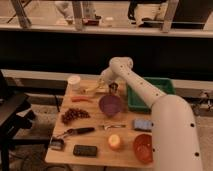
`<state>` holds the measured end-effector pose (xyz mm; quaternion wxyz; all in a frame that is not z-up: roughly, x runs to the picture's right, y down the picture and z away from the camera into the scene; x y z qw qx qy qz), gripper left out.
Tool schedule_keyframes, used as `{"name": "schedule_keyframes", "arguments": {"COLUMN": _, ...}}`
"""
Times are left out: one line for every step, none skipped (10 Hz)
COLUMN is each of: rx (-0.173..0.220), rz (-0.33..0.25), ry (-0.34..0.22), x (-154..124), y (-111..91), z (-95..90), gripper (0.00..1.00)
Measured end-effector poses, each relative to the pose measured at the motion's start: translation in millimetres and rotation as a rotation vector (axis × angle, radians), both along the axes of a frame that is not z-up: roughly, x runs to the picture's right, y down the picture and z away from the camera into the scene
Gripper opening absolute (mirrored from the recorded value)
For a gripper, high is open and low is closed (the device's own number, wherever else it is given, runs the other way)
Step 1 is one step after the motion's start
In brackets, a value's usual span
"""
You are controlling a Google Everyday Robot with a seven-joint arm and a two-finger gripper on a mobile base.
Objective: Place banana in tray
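The banana [93, 89] is a yellow shape held up over the far side of the wooden table [95, 117], just right of a white cup. The green tray [150, 93] stands at the table's far right, partly hidden by my white arm. My gripper [113, 88] hangs at the end of the arm over the table's far edge, between the banana and the tray, shut on the banana's right end. The banana is lifted off the table.
A white cup [74, 81], a carrot [81, 99], a purple bowl [110, 104], grapes [74, 115], a black-handled tool [78, 131], a black phone [85, 150], an apple [115, 142], a blue sponge [142, 124] and a red bowl [143, 147] lie on the table. A black chair [12, 117] stands at the left.
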<state>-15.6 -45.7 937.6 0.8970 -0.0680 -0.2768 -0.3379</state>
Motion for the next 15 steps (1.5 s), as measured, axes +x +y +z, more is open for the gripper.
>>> {"name": "schedule_keyframes", "arguments": {"rx": 0.020, "rz": 0.010, "ry": 0.006, "x": 8, "y": 0, "z": -10.8, "gripper": 0.00}}
{"name": "schedule_keyframes", "arguments": {"rx": 0.042, "rz": 0.019, "ry": 0.012, "x": 14, "y": -1, "z": -22.7, "gripper": 0.00}}
{"name": "schedule_keyframes", "arguments": {"rx": 0.060, "rz": 0.024, "ry": 0.016, "x": 17, "y": -2, "z": -31.6, "gripper": 0.00}}
{"name": "schedule_keyframes", "arguments": {"rx": 0.079, "rz": 0.029, "ry": 0.020, "x": 19, "y": -4, "z": -40.2, "gripper": 0.00}}
{"name": "schedule_keyframes", "arguments": {"rx": 0.098, "rz": 0.039, "ry": 0.029, "x": 27, "y": -5, "z": -48.0, "gripper": 0.00}}
{"name": "schedule_keyframes", "arguments": {"rx": 0.123, "rz": 0.056, "ry": 0.042, "x": 37, "y": -9, "z": -57.2, "gripper": 0.00}}
{"name": "schedule_keyframes", "arguments": {"rx": 0.140, "rz": 0.066, "ry": 0.050, "x": 44, "y": -12, "z": -64.1, "gripper": 0.00}}
{"name": "schedule_keyframes", "arguments": {"rx": 0.159, "rz": 0.075, "ry": 0.058, "x": 49, "y": -15, "z": -71.3, "gripper": 0.00}}
{"name": "schedule_keyframes", "arguments": {"rx": 0.174, "rz": 0.084, "ry": 0.065, "x": 54, "y": -16, "z": -76.1, "gripper": 0.00}}
{"name": "schedule_keyframes", "arguments": {"rx": 0.190, "rz": 0.095, "ry": 0.073, "x": 59, "y": -18, "z": -81.1, "gripper": 0.00}}
{"name": "schedule_keyframes", "arguments": {"rx": 0.201, "rz": 0.103, "ry": 0.080, "x": 62, "y": -20, "z": -83.7, "gripper": 0.00}}
{"name": "schedule_keyframes", "arguments": {"rx": 0.220, "rz": 0.122, "ry": 0.093, "x": 72, "y": -25, "z": -90.2, "gripper": 0.00}}
{"name": "schedule_keyframes", "arguments": {"rx": 0.235, "rz": 0.135, "ry": 0.107, "x": 84, "y": -28, "z": -94.3, "gripper": 0.00}}
{"name": "schedule_keyframes", "arguments": {"rx": 0.253, "rz": 0.154, "ry": 0.125, "x": 99, "y": -32, "z": -99.4, "gripper": 0.00}}
{"name": "schedule_keyframes", "arguments": {"rx": 0.270, "rz": 0.176, "ry": 0.143, "x": 114, "y": -37, "z": -104.2, "gripper": 0.00}}
